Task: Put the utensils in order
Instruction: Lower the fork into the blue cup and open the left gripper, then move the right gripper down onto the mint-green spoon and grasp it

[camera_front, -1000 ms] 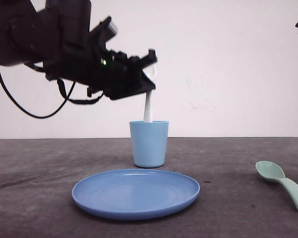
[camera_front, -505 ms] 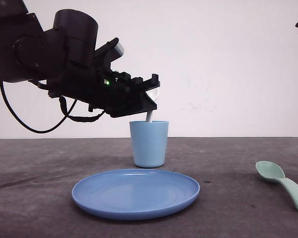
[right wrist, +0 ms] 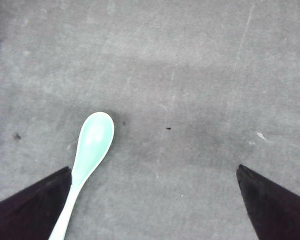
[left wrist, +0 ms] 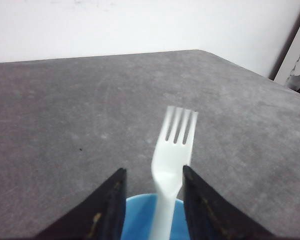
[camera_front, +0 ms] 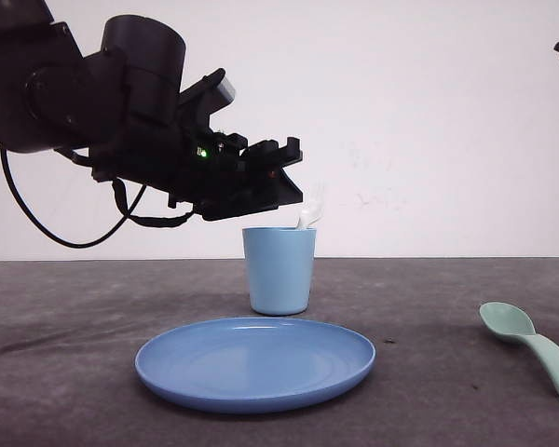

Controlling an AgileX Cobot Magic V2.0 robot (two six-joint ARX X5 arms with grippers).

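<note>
- The white fork [camera_front: 309,210] stands in the light blue cup [camera_front: 279,270], tines up and leaning on the rim — by my reading, half the job is done.
- The left gripper [left wrist: 151,200] hangs just above the cup with its fingers spread; whether the fork touches either one, I cannot tell.
- The mint-green spoon [camera_front: 533,346] lies on the table [camera_front: 74,307] to the right, well apart from the cup — that part is left.
- The right wrist view shows the spoon's bowl [right wrist: 93,139] face-up, beside one finger of the wide-spread right gripper [right wrist: 155,200].
- The front view adds the blue plate [camera_front: 254,361].
</note>
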